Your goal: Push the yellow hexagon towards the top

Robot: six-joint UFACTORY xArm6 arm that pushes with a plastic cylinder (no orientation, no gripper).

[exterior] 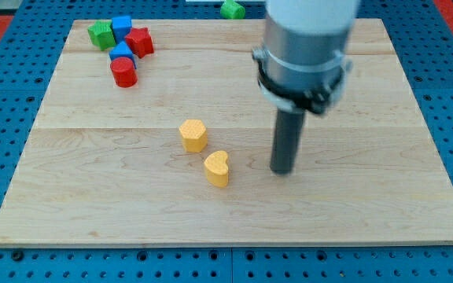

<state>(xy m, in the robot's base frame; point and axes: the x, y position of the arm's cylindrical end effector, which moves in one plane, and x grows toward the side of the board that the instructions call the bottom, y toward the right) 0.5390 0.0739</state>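
Observation:
The yellow hexagon [193, 134] lies near the middle of the wooden board [368, 204]. A yellow heart-shaped block [218, 167] lies just below and to the right of it, a small gap apart. My tip [282, 170] rests on the board to the right of the yellow heart, well apart from it and from the hexagon. The rod hangs from a large grey cylinder that fills the top centre of the view.
A cluster sits at the board's top left: a green block [100, 34], a blue block [122, 27], a red block [140, 41], a second blue block [122, 53] and a red cylinder [123, 71]. Another green block [232, 9] lies beyond the board's top edge.

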